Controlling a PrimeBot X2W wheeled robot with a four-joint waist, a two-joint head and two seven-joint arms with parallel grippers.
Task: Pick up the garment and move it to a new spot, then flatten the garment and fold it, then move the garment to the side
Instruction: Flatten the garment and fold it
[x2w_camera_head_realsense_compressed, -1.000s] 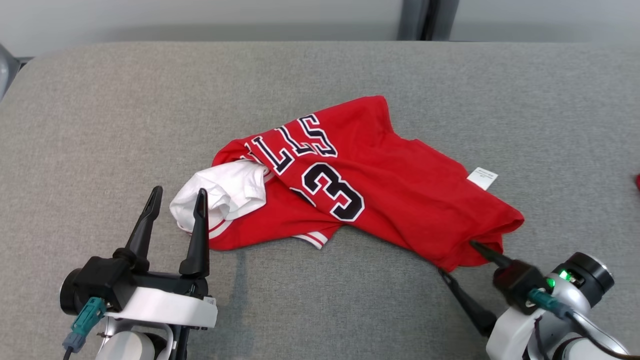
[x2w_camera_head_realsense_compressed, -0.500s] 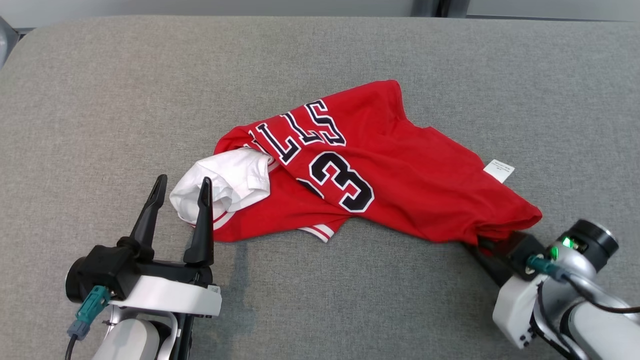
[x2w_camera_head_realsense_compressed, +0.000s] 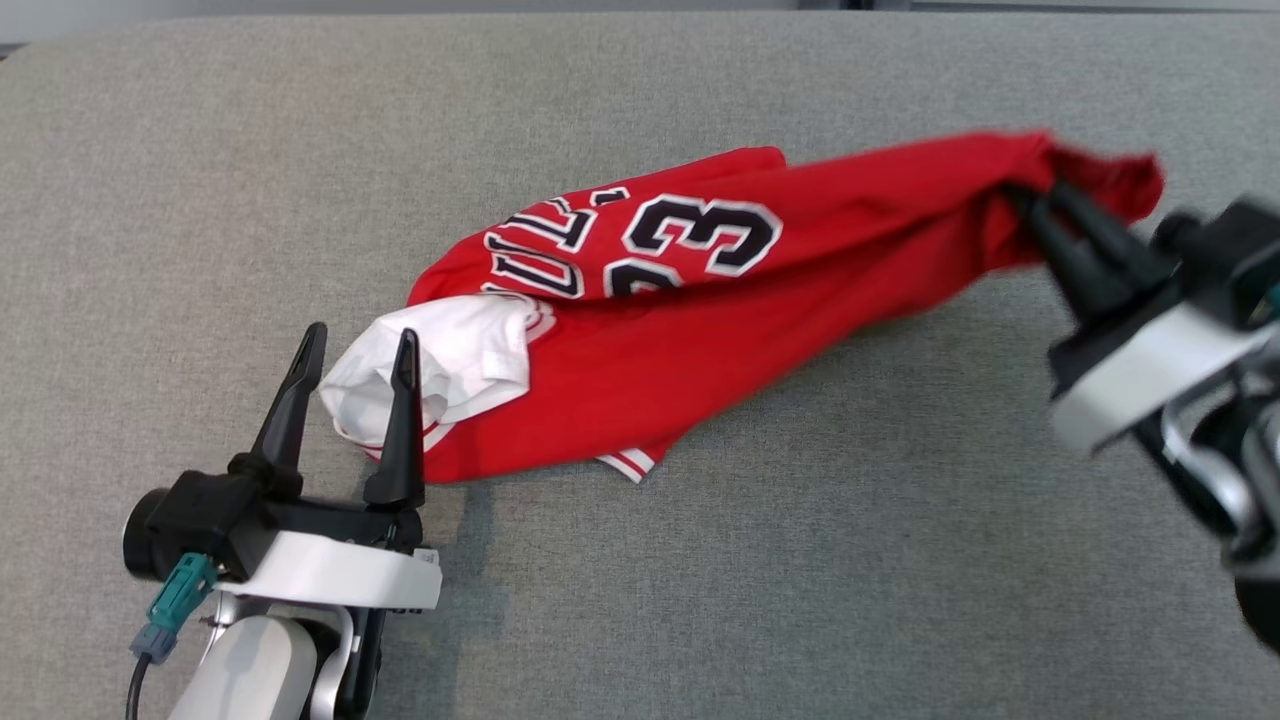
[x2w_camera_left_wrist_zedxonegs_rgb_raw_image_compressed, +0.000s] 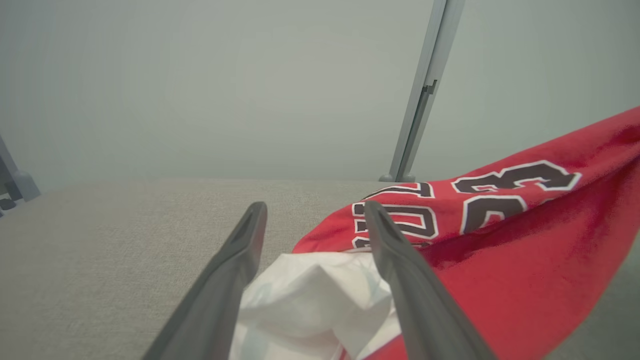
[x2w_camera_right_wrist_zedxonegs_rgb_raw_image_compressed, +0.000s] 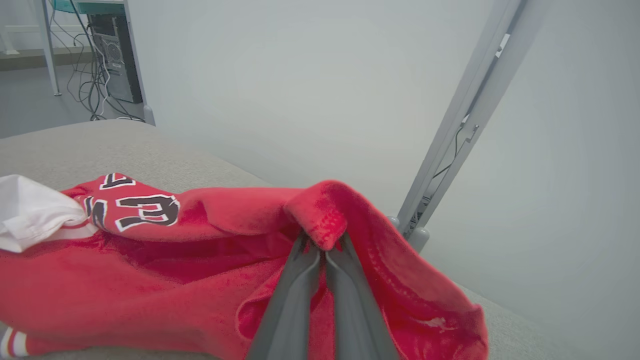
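**Head view.** My left jaws stand wide and hold nothing. Their fingers (x2w_camera_head_realsense_compressed: 400, 430) flank the white fold (x2w_camera_head_realsense_compressed: 470, 350) of the red garment (x2w_camera_head_realsense_compressed: 700, 330), which lies on the grey padded surface (x2w_camera_head_realsense_compressed: 700, 600). My right jaws are clamped on the garment's far red end, fingers (x2w_camera_head_realsense_compressed: 1085, 255) pinched together. The cloth stretches from them back toward the left jaws.

**Left wrist view.** The white fold sits between the two spread fingers. The red body, with its black numerals (x2w_camera_left_wrist_zedxonegs_rgb_raw_image_compressed: 500, 195), runs off to the right of the jaws.

**Right wrist view.** Both fingers meet, with a red ridge of garment pinched at their tips. The rest drapes leftward, down to the surface.
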